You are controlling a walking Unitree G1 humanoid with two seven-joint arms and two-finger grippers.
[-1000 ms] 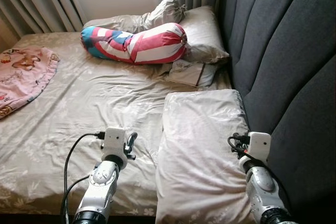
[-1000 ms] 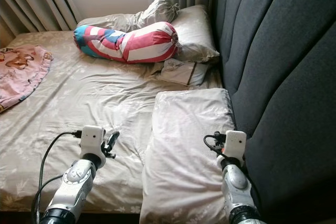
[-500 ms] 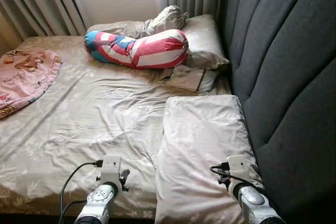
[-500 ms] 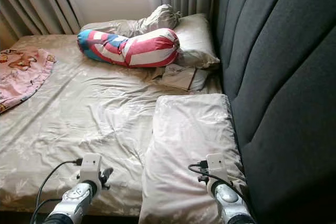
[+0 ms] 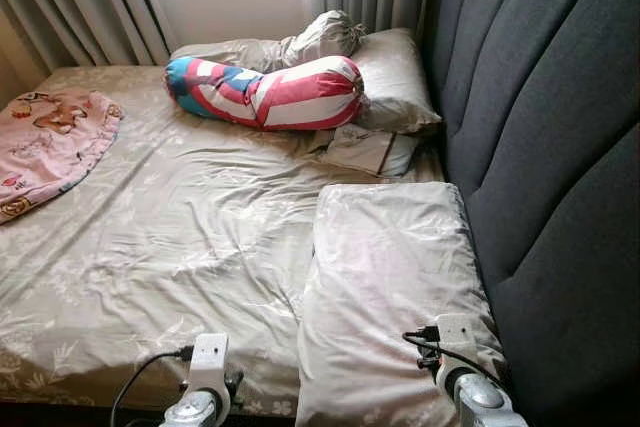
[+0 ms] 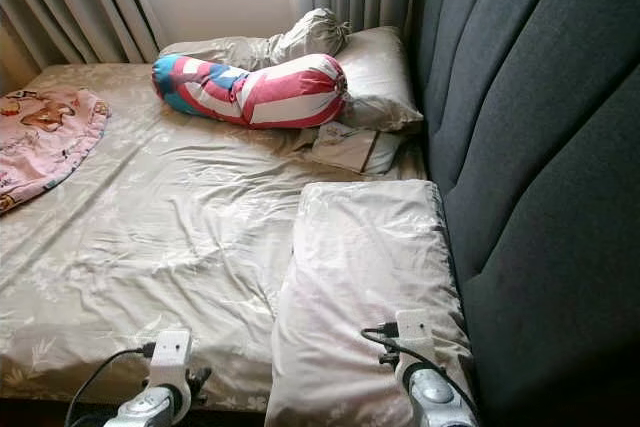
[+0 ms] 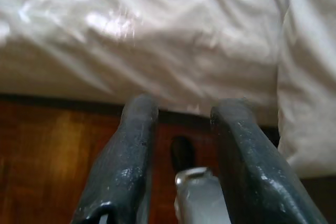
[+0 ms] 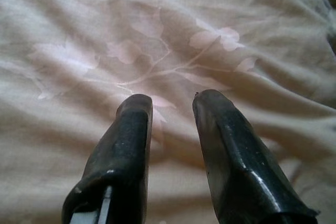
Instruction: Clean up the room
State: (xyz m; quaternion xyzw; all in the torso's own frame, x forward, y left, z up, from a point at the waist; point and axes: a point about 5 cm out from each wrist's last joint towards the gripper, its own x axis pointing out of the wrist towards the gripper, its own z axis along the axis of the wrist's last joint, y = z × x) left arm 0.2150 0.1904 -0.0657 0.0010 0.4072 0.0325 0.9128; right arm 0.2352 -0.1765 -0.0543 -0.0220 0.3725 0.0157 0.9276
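While both pincers hang empty with fingers apart, the right pincer [image 8: 170, 103] hovers just over the near pillow [image 5: 390, 287], and the left pincer [image 7: 181, 114] sits at the bed [image 5: 180, 227] edge.

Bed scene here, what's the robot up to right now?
The robot stands at the edge of a bed with nothing in hand. Its right claw is open, just above the large pillow that lies flat by the dark headboard. Its left claw is open and low at the mattress edge, over wooden floor. Farther off lie a striped bolster, more pillows and a pink blanket.
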